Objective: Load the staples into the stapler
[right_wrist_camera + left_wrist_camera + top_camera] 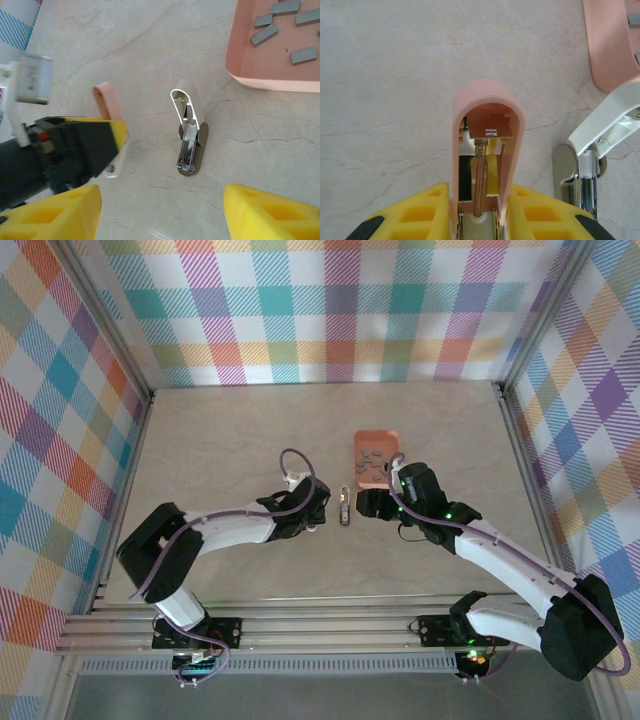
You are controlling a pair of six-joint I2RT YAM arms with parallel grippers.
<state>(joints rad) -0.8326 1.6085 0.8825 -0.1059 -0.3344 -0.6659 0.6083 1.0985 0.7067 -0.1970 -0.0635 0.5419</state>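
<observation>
On the beige marbled table point(230, 440), your right gripper point(162, 200) hangs spread and empty. The grey stapler point(189, 135) sits open at twelve o'clock, staples point(265, 35) in the salmon tray point(270, 80) at one. Your left gripper point(480, 195) clamps the white-and-pink stapler point(487, 115); loading that one is the risk.

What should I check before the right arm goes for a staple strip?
1. Grey stapler has its white top lifted and the channel exposed: ok.
2. Staples lie loose in the salmon tray: ok.
3. Right gripper has its jaws open and empty: ok.
4. Left gripper is free to steady the grey stapler: not ok. Its jaws are shut on the white-and-pink mini stapler.
5. Grey stapler sits apart from the tray, on the table between the arms: ok.
6. Channel is empty of old staples: cannot tell.
</observation>
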